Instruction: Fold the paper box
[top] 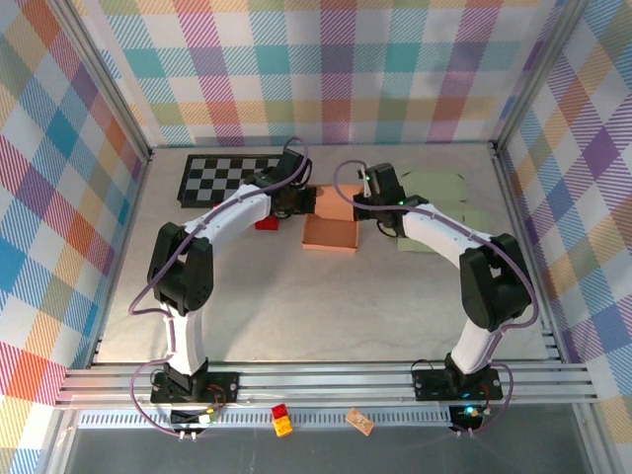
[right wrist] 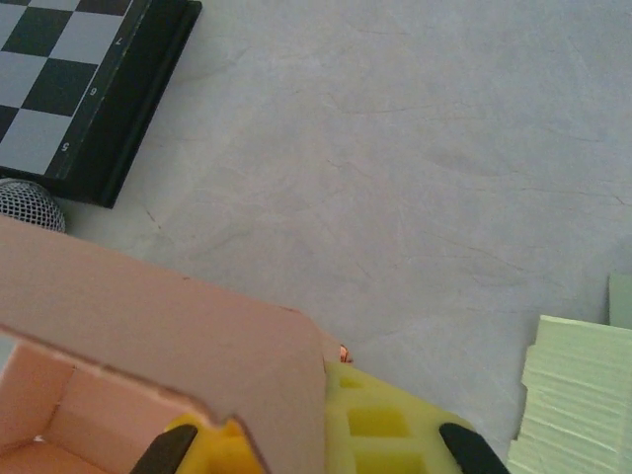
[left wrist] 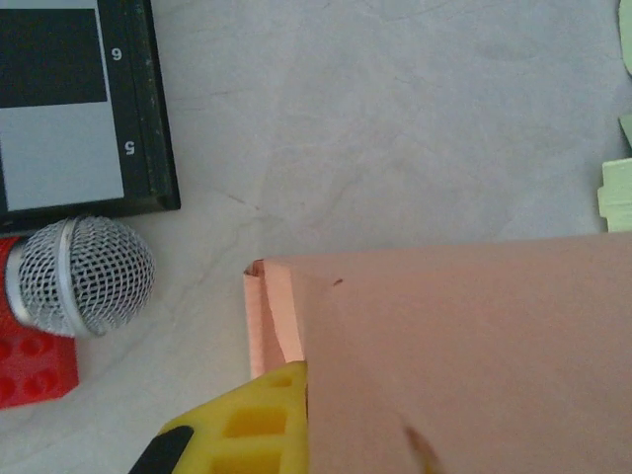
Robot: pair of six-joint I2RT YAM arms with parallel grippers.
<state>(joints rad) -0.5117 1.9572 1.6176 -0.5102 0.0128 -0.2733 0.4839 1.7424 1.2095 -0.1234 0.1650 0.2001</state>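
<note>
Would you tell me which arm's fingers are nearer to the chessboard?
Left. The left fingers grip the box's wall just beside the chessboard's right end; the right fingers grip the box's opposite side, farther away.

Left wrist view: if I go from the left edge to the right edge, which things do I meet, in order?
Microphone → paper box → pale green paper pieces. The chessboard and the red brick share the microphone's stretch, so I leave them out.
</note>
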